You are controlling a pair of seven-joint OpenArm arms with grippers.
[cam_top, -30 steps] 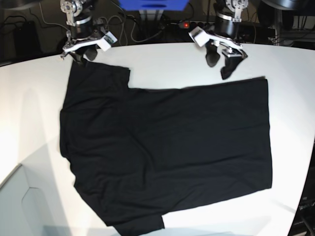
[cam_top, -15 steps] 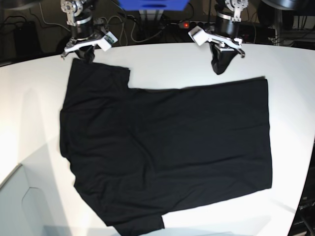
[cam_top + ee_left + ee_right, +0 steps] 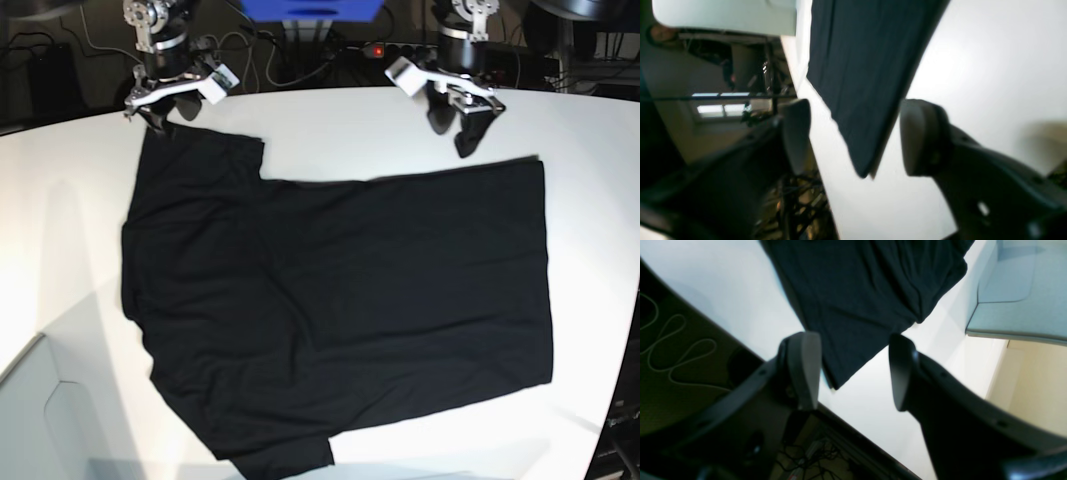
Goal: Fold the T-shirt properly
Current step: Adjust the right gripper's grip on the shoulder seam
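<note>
The black T-shirt (image 3: 340, 310) lies spread flat on the white counter (image 3: 330, 125), plain side up. The left claw (image 3: 452, 128) hovers with its jaws wide apart and empty, just behind the shirt's far straight edge, with a strip of bare counter between its tips and the cloth; in the left wrist view a corner of the T-shirt (image 3: 860, 83) points into the gap between the jaws. The right claw (image 3: 165, 108) also stands wide and empty, just behind the sleeve's far corner, near the counter's back rim. Half a second ago both claws were pinched shut; now both have spread again, and the shirt has not moved
</note>
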